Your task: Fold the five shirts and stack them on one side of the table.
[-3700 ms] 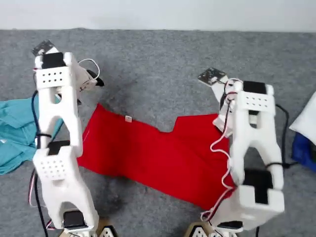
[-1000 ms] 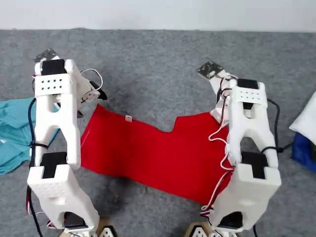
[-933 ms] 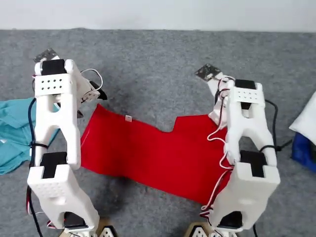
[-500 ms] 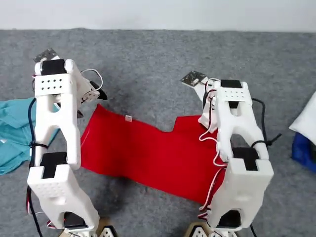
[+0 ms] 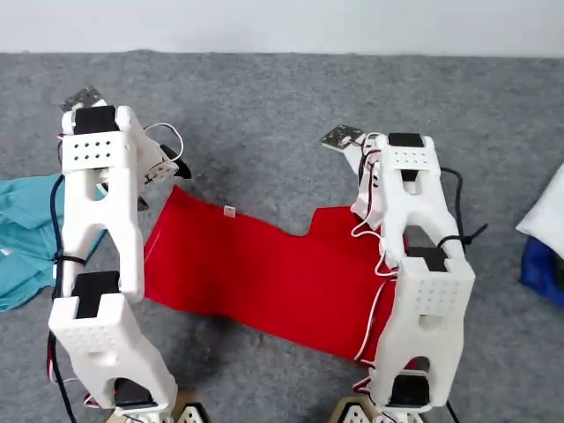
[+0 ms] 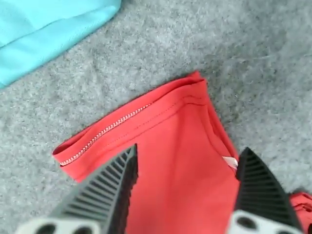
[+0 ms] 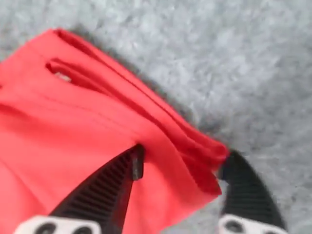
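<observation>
- A grey, felt-like desk (image 5: 264, 106) is seen from above, with a white wall (image 5: 282, 22) along its far edge.
- A red cotton shirt (image 5: 264, 273), folded into a long flat band, is laid on the desk between the two arms.
- Its long axis runs on a diagonal: the end under the left arm sits farther from the arm bases, and the end under the right arm sits nearer them.
- The underarm notch is cut into the shirt's far long edge, so the collar is judged to point toward the right-arm end.
- The left pincer (image 6: 187, 156) is spread wide above one end corner of the red shirt, with nothing held.
- The right pincer (image 7: 185, 156) is likewise spread wide, straddling the layered corner at the shirt's other end.
- A crumpled teal shirt (image 5: 26, 229) is found just beyond the red shirt's left-arm end. A white cloth (image 5: 548, 211) and a blue cloth (image 5: 538, 269) lie well beyond its other end.
- Risk: only the top layer may be pinched, since stacked edges are visible at both corners, and the fold would then be opened.
- Risk: the right corner may be lost, because one finger is set almost off the cloth.
- Risk: a skewed fold may result if the two ends are lifted unevenly.
</observation>
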You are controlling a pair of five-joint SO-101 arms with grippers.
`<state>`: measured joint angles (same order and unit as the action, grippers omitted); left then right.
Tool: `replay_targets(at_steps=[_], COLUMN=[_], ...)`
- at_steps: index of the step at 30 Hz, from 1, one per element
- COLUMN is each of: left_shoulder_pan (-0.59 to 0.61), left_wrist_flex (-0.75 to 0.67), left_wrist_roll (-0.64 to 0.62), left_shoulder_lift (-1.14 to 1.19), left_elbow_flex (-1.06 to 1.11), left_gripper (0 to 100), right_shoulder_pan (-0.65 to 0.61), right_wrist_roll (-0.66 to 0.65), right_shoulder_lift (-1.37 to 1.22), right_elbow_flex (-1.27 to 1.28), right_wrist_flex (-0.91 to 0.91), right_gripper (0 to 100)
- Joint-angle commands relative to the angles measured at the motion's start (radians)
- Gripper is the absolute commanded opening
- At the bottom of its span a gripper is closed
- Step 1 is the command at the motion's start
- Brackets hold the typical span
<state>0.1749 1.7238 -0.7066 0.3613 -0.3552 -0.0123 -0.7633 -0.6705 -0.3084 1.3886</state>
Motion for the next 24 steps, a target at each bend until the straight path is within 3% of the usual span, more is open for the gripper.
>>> replay_targets(at_steps=[1,4,13,24], left_shoulder_pan=[-0.008,-0.008,-0.008,-0.006], left_wrist_flex=[0.034,0.034,0.034,0.034], left_wrist_roll=[0.008,0.008,0.008,0.008], left_shoulder_lift=[-0.055,-0.054,-0.054,-0.054], left_elbow_flex=[-0.004,-0.004,-0.002,-0.002], left_gripper=[30,30,30,30], right_shoulder_pan=[-0.015,-0.015,-0.016,-0.13], right_wrist_roll=[-0.04,-0.101,-0.101,-0.101], right_shoulder_lift=[-0.002,-0.001,0.035,0.269], right_elbow_flex=[-0.02,-0.02,-0.021,-0.015], right_wrist_flex=[0.038,0.047,0.07,0.239], right_gripper=[6.9,4.7,4.6,0.9])
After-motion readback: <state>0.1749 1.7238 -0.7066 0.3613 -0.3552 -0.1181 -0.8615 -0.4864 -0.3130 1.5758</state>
